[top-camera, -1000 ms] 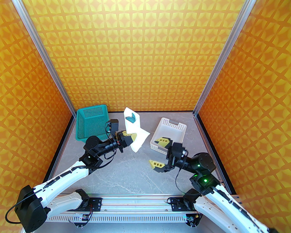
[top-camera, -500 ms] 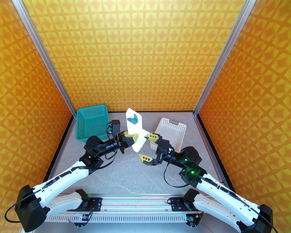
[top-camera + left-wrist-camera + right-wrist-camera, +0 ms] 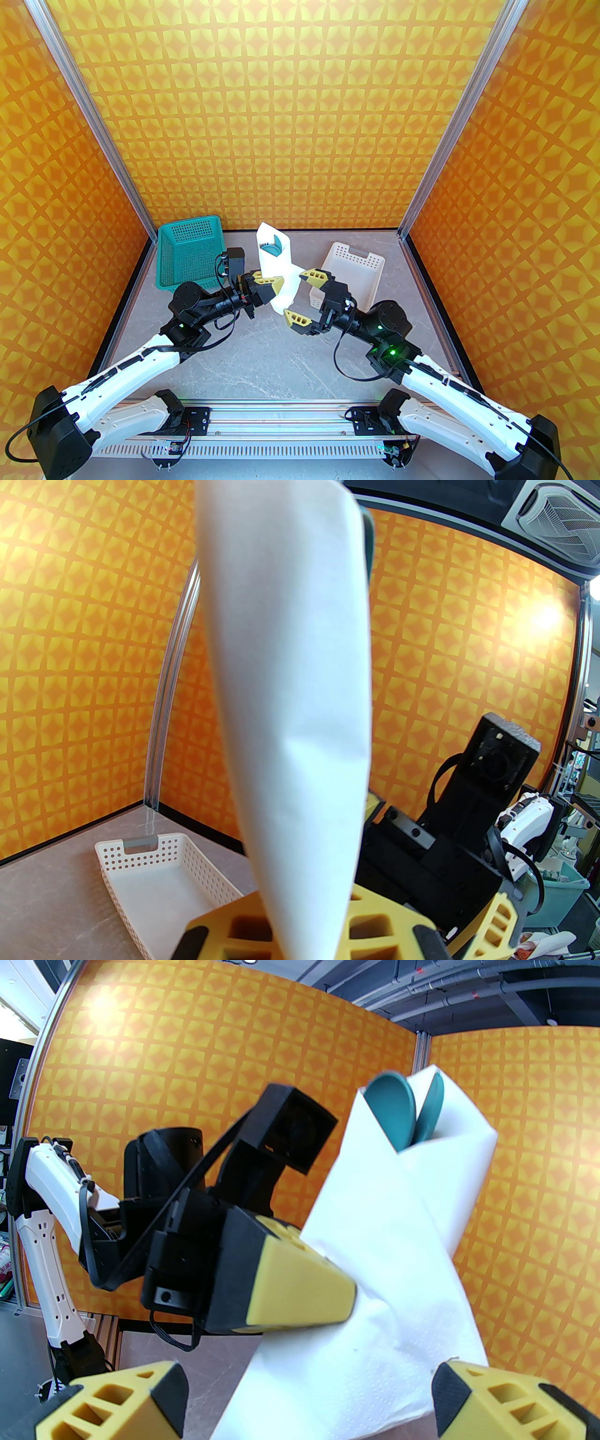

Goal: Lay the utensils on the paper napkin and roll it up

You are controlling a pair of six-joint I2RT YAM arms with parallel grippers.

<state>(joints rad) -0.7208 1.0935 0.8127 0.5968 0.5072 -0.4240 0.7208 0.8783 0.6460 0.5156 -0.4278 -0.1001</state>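
Note:
The white paper napkin (image 3: 277, 276) is wrapped loosely around the dark teal utensils (image 3: 272, 244) and held upright above the table. Teal tips (image 3: 403, 1110) poke out of the open upper end of the napkin (image 3: 398, 1260). My left gripper (image 3: 274, 286) is shut on the lower part of the roll (image 3: 290, 677). My right gripper (image 3: 304, 297) stands open just right of the roll, one finger on either side of its lower end. In the right wrist view the yellow fingertips (image 3: 126, 1400) flank the napkin's bottom edge without pinching it.
A teal perforated basket (image 3: 191, 255) stands at the back left. A white perforated tray (image 3: 349, 279) sits at the back right, just behind the right gripper. Patterned orange walls close in three sides.
My right arm swung left from beside the white tray until its open fingers straddle the napkin's lower end. The left gripper kept hold of the roll and barely shifted.

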